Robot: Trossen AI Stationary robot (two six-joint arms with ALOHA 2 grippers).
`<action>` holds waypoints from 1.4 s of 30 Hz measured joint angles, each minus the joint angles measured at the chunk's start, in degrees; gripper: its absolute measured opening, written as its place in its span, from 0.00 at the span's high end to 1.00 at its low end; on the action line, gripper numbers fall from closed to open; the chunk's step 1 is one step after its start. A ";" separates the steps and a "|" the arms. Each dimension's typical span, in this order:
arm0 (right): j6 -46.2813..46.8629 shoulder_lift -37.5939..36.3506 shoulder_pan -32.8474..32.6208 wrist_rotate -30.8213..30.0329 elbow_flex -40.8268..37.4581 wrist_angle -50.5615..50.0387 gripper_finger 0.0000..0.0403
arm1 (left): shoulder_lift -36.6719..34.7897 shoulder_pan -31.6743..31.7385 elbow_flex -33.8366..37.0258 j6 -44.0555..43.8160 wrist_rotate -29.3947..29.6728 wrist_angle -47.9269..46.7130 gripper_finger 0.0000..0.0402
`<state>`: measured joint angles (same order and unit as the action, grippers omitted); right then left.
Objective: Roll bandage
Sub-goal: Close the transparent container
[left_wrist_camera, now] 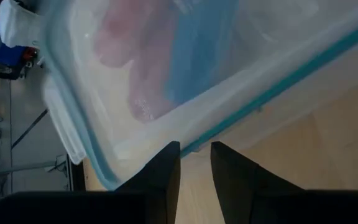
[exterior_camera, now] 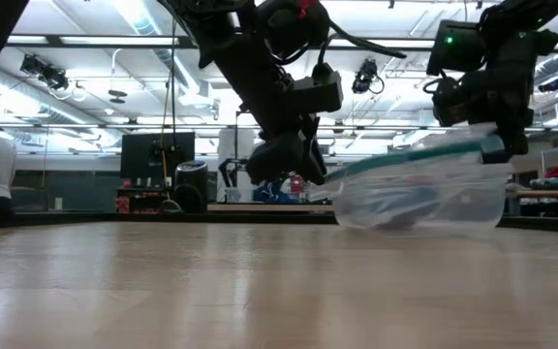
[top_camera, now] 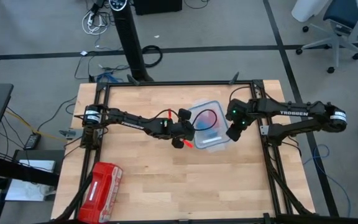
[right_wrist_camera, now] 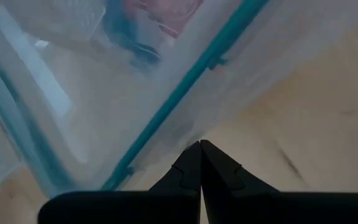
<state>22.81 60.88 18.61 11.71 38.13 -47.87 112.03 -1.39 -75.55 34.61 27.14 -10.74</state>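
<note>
Two dark jointed arms, white TROSSEN lettering on right arm, green LEDs, red cable, black tapered fingers.

Bright overhead lights, blurry wrist views

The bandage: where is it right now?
In the high view the bandage lies inside the clear lidded container right of table centre, between the left gripper and right gripper.

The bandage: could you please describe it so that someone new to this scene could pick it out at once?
On the wooden table, find the clear plastic container with a teal-edged lid between the left gripper and the right gripper. The bandage lies inside: the only blue fabric, beside red-pink fabric.
</note>
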 joint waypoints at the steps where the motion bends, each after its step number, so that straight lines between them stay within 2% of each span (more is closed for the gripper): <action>1: 0.39 0.00 -0.60 0.23 0.00 0.53 1.00 | 0.00 0.00 0.04 0.14 0.00 0.07 0.77; 16: 7.27 -0.04 -5.08 -3.37 0.24 -5.38 1.00 | 0.09 -0.17 -0.11 1.18 -0.20 2.01 0.77; 22: 9.10 -0.54 -6.72 -10.64 0.50 -8.85 1.00 | 0.09 -0.17 -0.17 1.18 0.26 2.01 0.77; 28: 11.54 -2.02 -10.26 -16.00 5.08 -15.51 1.00 | 0.09 -0.33 -0.17 -0.17 0.42 2.20 0.77; 32: 10.32 -3.39 -16.02 -16.85 8.62 -14.47 1.00 | 0.09 -0.61 -0.17 -0.24 0.29 2.20 0.77; 36: 8.09 -3.74 -25.55 -20.09 9.70 -9.38 1.00 | 0.09 -0.63 -0.17 -0.83 0.17 2.18 0.77; 39: 9.68 -2.62 -33.57 -25.62 9.66 -6.78 1.00 | 0.09 -0.61 -0.17 -2.18 0.14 2.17 0.77; 42: 12.15 -1.16 -42.90 -35.06 9.64 -4.44 1.00 | 0.09 -0.61 -0.17 -2.84 0.61 1.44 0.77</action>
<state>34.96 59.72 -24.30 -23.34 47.77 -52.32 112.12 -2.00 -75.72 31.77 27.74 -9.30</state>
